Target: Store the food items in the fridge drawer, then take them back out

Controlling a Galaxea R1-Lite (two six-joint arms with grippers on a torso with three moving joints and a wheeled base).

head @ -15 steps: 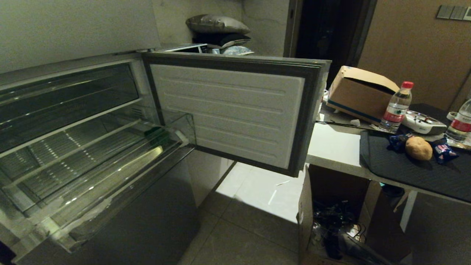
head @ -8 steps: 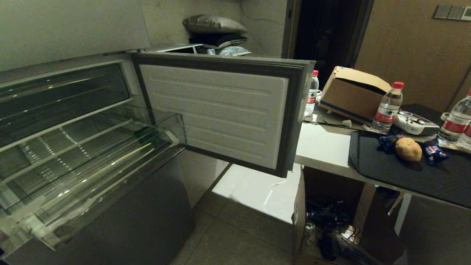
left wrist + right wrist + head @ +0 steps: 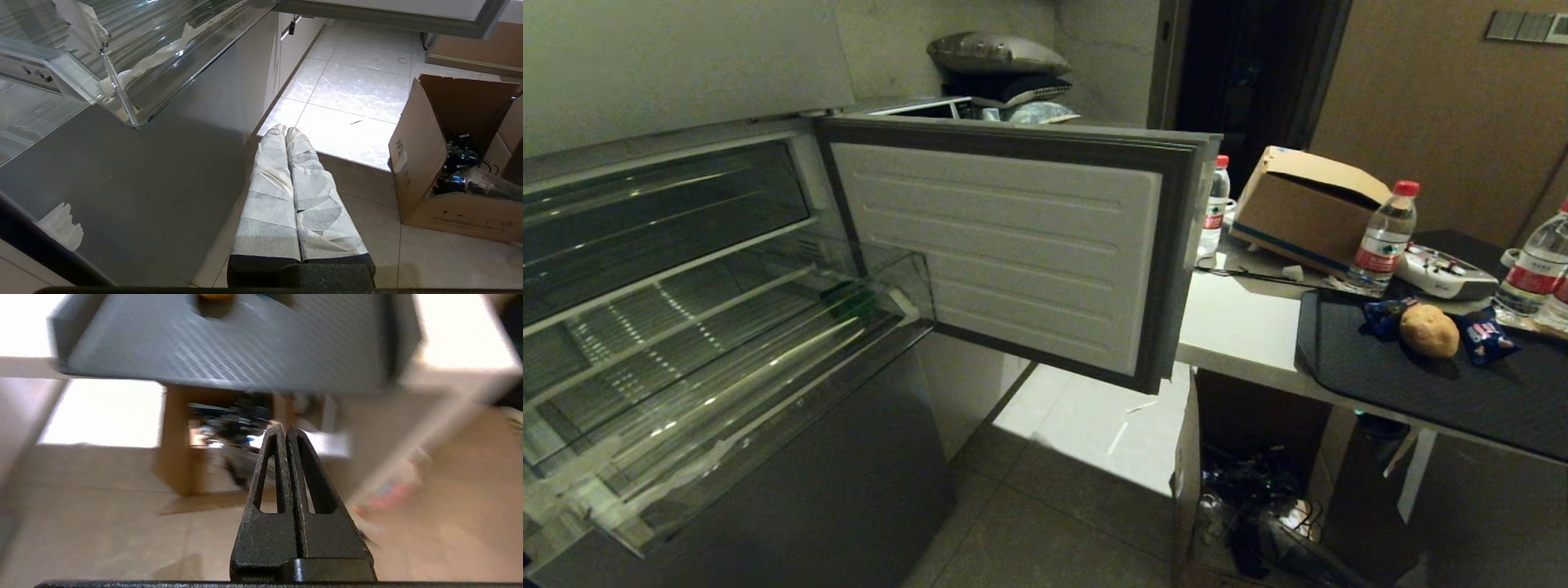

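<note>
No lettering can be read; the water bottle (image 3: 1383, 237) labels look red-and-white, perhaps printed

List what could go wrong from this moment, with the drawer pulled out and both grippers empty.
1. The fridge drawer juts out open beside the open door; a swinging arm could clip either.
2. The right gripper, shut, sits below the table's dark mat; rising straight up may strike the edge.
3. The green food item lies deep in the drawer's far corner, awkward to reach.

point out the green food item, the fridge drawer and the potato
green food item (image 3: 852, 302), head view, its glossy top
fridge drawer (image 3: 768, 412), head view, its clear front lip
potato (image 3: 1429, 331), head view, middle of its skin
</note>
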